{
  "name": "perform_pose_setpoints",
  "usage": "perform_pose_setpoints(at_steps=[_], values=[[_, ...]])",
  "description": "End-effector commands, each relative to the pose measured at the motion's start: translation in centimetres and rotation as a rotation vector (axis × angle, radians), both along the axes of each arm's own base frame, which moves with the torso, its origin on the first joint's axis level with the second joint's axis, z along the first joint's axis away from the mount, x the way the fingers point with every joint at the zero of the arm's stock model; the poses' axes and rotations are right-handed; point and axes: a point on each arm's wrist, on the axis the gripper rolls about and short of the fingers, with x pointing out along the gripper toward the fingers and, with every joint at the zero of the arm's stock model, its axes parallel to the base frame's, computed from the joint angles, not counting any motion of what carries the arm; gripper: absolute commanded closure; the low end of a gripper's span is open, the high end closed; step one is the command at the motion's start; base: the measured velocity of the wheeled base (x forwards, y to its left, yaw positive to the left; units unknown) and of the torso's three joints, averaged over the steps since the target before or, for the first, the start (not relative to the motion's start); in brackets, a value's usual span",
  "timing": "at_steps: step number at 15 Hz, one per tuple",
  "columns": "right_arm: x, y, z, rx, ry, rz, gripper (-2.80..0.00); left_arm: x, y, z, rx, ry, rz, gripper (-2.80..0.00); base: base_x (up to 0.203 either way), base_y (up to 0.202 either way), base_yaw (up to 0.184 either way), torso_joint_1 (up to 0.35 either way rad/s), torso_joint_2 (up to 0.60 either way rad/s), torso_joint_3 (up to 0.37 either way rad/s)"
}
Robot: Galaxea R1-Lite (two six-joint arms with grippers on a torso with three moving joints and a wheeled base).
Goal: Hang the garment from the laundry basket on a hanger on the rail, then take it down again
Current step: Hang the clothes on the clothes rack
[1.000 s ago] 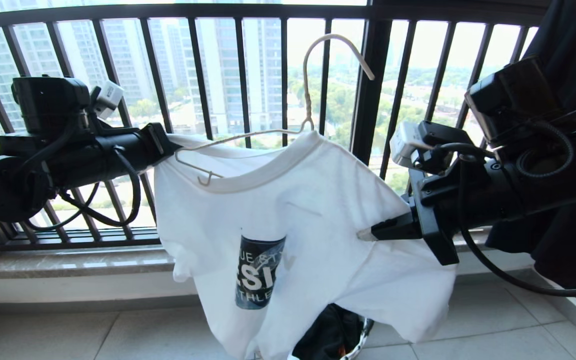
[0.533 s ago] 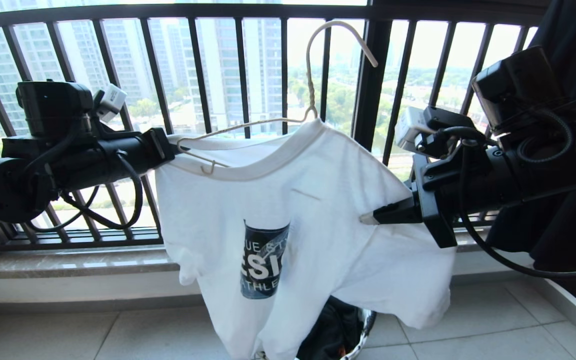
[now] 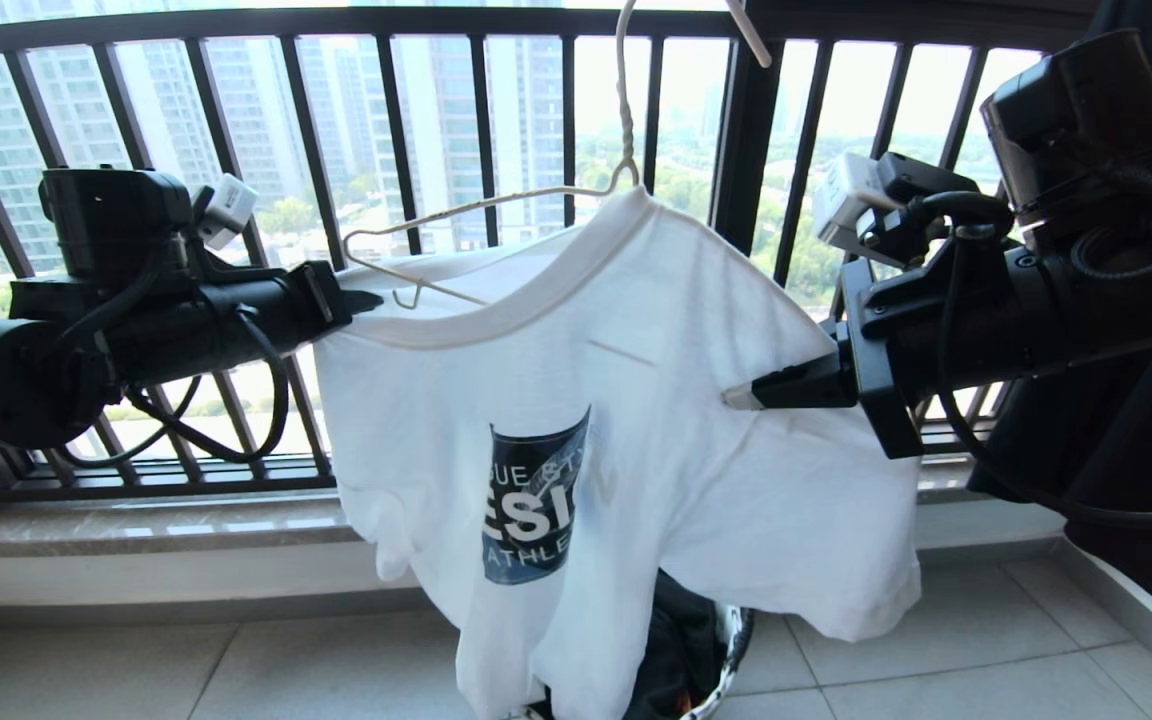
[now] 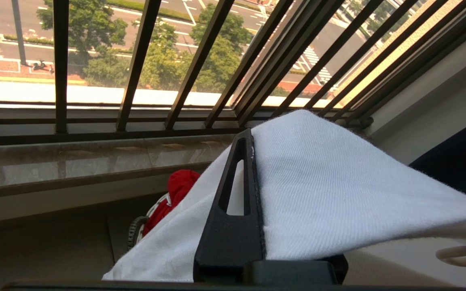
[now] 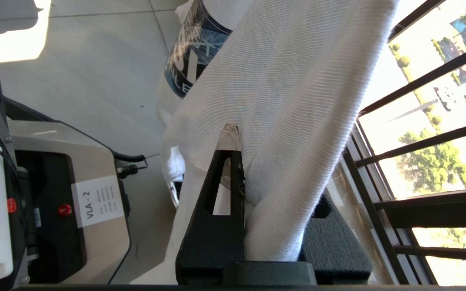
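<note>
Tools both clenched: left tool (image 3: 361, 300) and right tool (image 3: 741, 397) pinching garment (image 3: 576, 400).

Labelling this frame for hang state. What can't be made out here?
- Hook top of the hanger: cut off by the head view's upper edge; no rail in any view, so hung or not is unknown.
- Hanger's right end: hidden under the T-shirt.
- Laundry basket: mostly hidden behind the shirt, head view.
- Chest print lettering: partly lost in folds.
</note>
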Motion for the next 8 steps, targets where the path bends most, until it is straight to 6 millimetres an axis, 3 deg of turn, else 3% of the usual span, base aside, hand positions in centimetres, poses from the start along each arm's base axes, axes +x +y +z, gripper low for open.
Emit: perform_pose_setpoints(at_steps=[1, 8], values=[[0.1, -0.1, -0.5, -0.010, 0.014, -0.001, 0.00, -0.2, 0.0, 0.3, -0.004, -0.010, -0.003, 0.00, 0.000, 0.000, 0.000, 0.000, 0.00, 0.000], [1.2, 0.1, -2.9, -0.051, 0.084, -0.009, 0.00, -0.8, 0.4, 1.5, -0.001, 0.042, 0.007, 0.00, 0.000, 0.000, 0.000, 0.000, 0.00, 0.000]])
